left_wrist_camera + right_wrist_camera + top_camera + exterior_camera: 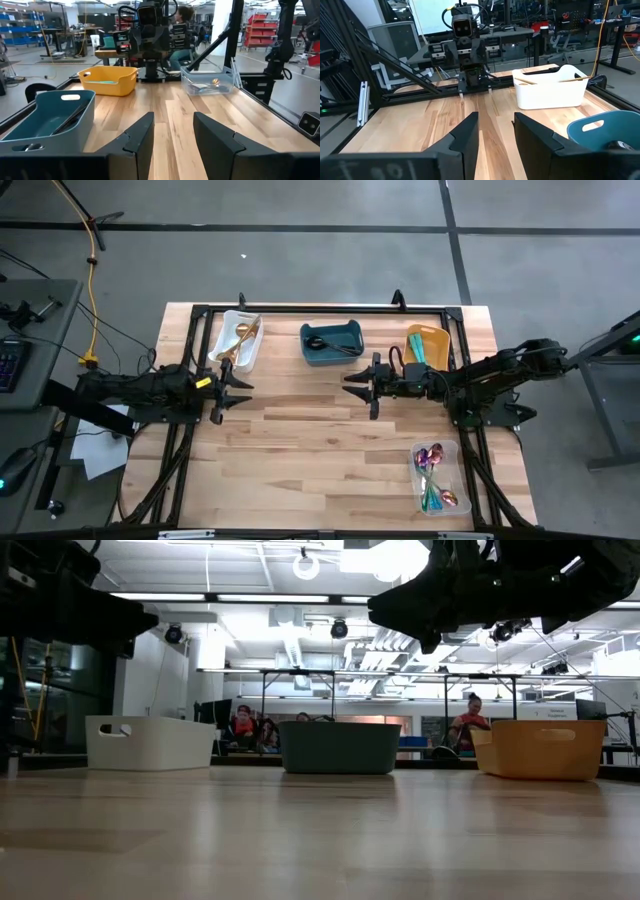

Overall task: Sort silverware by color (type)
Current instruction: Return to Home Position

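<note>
Sorted silverware sits in four bins on a pale wooden counter [320, 450] as two dark robot arms hang over its middle, facing each other. Nearest the front edge, on the right arm's side, a clear bin [462, 476] holds the iridescent purple pieces [433, 470], piled together.

At mid-counter, the left end effector [243, 387] reaches in from the left side. Its two fingers [140, 140] stand apart with nothing between them. Opposite it, well apart across bare wood, the right end effector [350, 384] points back at it. Its fingers [465, 137] are likewise spread and empty. Both hang clear of the boards, seen from table height only as dark shapes overhead.

Along the far edge stand three more bins in a row. The white bin [150, 743], on the left arm's side, carries the gold spoons [243, 337], their ends resting over its rim. The teal bin [340, 748] in the middle holds a black spoon [335, 346]. The orange bin [545, 748], on the right arm's side, contains the teal-handled utensils [417, 350].

Beyond the counter, seated people [243, 726] are visible in the workshop among frames and benches.
</note>
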Tool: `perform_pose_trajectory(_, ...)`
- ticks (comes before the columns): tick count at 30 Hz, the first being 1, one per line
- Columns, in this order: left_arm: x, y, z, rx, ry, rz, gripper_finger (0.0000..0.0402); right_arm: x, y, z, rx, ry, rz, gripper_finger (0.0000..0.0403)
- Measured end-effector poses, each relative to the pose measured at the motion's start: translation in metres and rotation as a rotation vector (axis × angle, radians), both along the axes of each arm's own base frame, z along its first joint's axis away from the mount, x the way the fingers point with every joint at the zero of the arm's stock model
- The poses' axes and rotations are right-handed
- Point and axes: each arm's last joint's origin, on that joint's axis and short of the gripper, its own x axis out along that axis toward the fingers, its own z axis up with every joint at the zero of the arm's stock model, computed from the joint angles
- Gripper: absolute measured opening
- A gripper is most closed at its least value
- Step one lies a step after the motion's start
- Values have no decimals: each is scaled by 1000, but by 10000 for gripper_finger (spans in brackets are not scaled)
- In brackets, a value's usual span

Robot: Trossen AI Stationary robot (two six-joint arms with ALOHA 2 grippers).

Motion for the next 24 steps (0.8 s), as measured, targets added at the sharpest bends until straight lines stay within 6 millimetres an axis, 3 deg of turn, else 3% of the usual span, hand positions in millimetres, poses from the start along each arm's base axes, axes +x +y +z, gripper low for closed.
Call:
perform_pose_trajectory(9, 0, 1, 1, -57, -4, 39, 129, 0, 0, 1, -17, -4, 1, 118)
perform_pose_trajectory(14, 0, 1, 1, -53, -4, 40, 129, -10, 0, 13, -19, 5, 1, 118)
perform_pose_trajectory(19, 0, 1, 1, -96, -3, 41, 129, -37, 1, 24, -47, 15, 10, 118)
perform_pose_trajectory(24, 0, 1, 1, -96, -3, 41, 129, -79, 2, 8, -68, -72, -38, 118)
